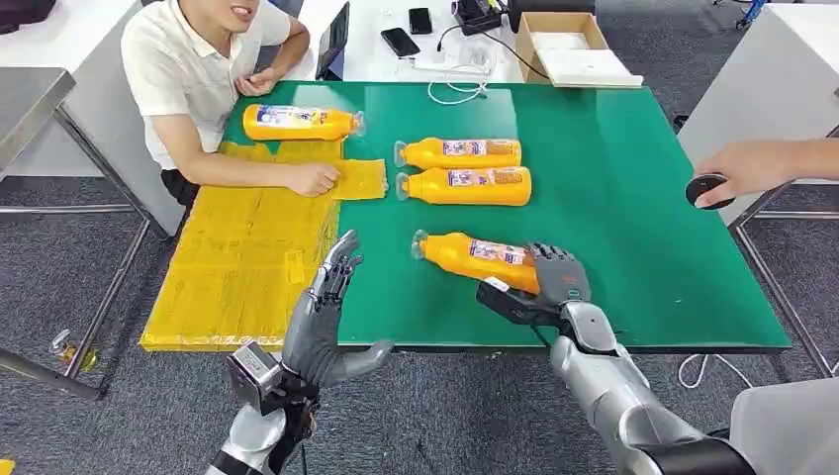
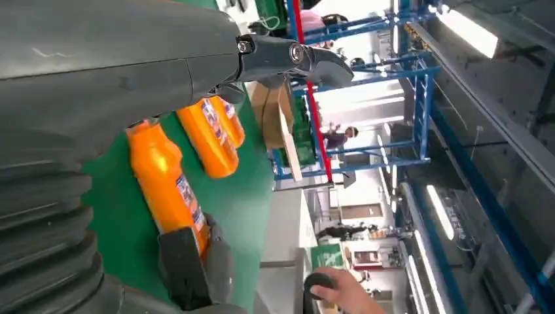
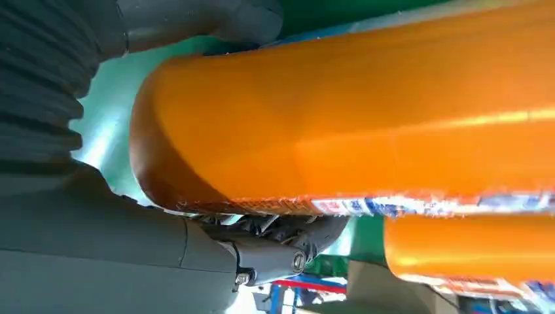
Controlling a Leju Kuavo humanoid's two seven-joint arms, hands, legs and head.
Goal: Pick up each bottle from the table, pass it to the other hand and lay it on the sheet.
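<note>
Bottles of orange liquid lie on their sides on the green tabletop [image 1: 633, 198], four in all. Right robot hand [image 1: 549, 282] grasps the base end of the nearest bottle [image 1: 470, 255], fingers wrapped over its top and thumb under it; the cap end points away from the hand toward the left robot hand. From the right wrist view the orange body fills the space between thumb and fingers. Whether the bottle is lifted or resting on the green surface, I cannot tell.

Left robot hand [image 1: 331, 317] is released — fingers straight and apart, thumb spread out to the side, holding nothing. It hovers at the near tabletop edge, just beside the yellow sheet [image 1: 247, 257], which lies beyond and to its left.

Two more bottles — a pair [image 1: 463, 170] lying side by side, touching or nearly so — sit farther out beyond the right robot hand. A fourth bottle [image 1: 302, 122] rests at the far end of the sheet, well beyond the left robot hand.

A seated person's hand [image 1: 315, 179] rests on the sheet near that bottle. Another person's hand [image 1: 747, 168] holds a dark round object [image 1: 708, 190] off the tabletop's right edge
</note>
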